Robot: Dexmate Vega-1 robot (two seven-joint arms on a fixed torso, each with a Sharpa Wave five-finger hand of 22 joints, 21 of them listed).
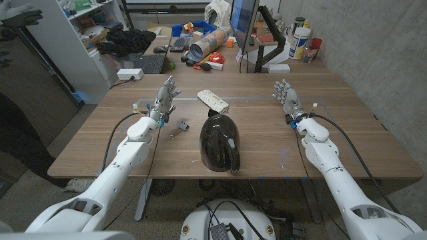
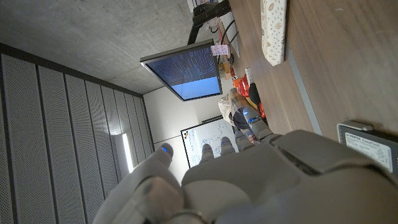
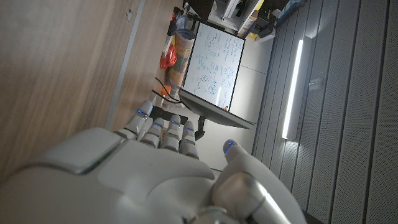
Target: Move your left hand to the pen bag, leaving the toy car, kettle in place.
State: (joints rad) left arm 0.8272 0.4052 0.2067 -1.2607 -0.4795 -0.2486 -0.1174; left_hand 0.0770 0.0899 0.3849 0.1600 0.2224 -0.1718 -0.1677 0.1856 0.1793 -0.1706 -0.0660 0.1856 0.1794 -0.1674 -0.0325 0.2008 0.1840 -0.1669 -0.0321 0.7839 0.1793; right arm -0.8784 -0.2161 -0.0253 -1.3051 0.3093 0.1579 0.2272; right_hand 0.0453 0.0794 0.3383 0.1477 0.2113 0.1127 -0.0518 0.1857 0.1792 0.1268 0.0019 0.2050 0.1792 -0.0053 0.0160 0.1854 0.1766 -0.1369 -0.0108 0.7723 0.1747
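Note:
The pen bag (image 1: 213, 101), a white patterned pouch, lies at the middle rear of the wooden table (image 1: 347, 143); the left wrist view shows the pen bag (image 2: 273, 28) beyond my fingers. My left hand (image 1: 163, 97) is open, fingers stretched out, about a hand's width to the left of the bag and not touching it. A small grey toy car (image 1: 182, 125) sits just in front of that hand. The black glossy kettle (image 1: 220, 141) stands at the table's centre. My right hand (image 1: 287, 96) is open at the right rear, holding nothing.
Behind my table stands a cluttered desk with a monitor (image 1: 243, 27), a keyboard (image 1: 148, 63), a cardboard tube (image 1: 203, 44) and bottles (image 1: 300, 40). A white shelf (image 1: 80, 40) rises at the back left. A concrete wall (image 1: 387, 53) borders the right side.

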